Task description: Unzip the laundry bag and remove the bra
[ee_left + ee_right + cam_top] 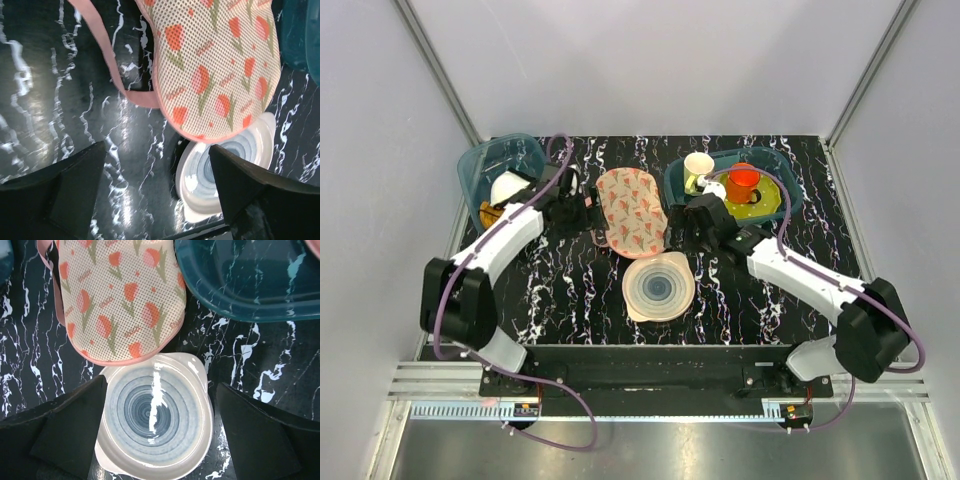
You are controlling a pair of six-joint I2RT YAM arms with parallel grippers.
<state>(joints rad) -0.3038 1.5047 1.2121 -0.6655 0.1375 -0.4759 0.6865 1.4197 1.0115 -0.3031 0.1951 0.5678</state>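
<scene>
Beside laundry bag (632,210), bin (792,185) with orange mug (743,183)

Both wrist views crop the laundry bag (215,65) at the top edge; no zip discernible in any view, and the printed mesh hides the contents, so can't tell whether the bra is inside. The pink strap (107,60) left of the bag also runs off the top edge, and whether it's the bag's or the bra's is unclear. The ringed dish (197,175) below the bag has its nearest rim under the bag's trim and its right side behind a left pincer (157,147) finger; the teal bin (250,285) right of the bag is cropped top and right.
</scene>
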